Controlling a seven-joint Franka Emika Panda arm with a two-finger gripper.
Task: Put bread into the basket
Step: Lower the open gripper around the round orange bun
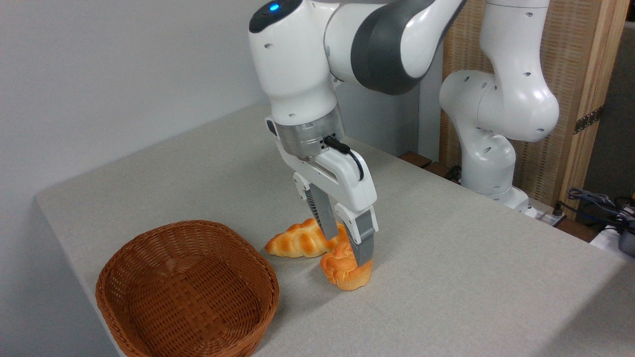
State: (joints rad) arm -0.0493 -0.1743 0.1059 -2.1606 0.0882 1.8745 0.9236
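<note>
Camera view, read from left to right: the basket point(187, 290) sits empty on the tabletop point(446, 258), well to the left of the fingers point(347, 248) and nearer the camera. A long braided loaf point(297, 240) lies next, just left of and behind the fingers, its right end hidden by them. Then comes the bread point(346, 270), a small round bun with a knotted top, sitting on the tabletop directly under the fingers.

The fingers stand apart, one at the far left of the bun's top and the other along its near right side, so the knotted crown sits between them. Whether they actually squeeze it or only bracket it cannot be told from this angle; the bun's base appears to rest on the tabletop.

As a judgement, the bun looks light and glossy, probably a stiff or slightly springy imitation, so weight is no concern but the smooth rounded skin could slip. The best hold seems to be across the wider middle, below the knot, not on the tapering top. The loaf touches or nearly touches the bun behind the fingers, so a lift may nudge it.
</note>
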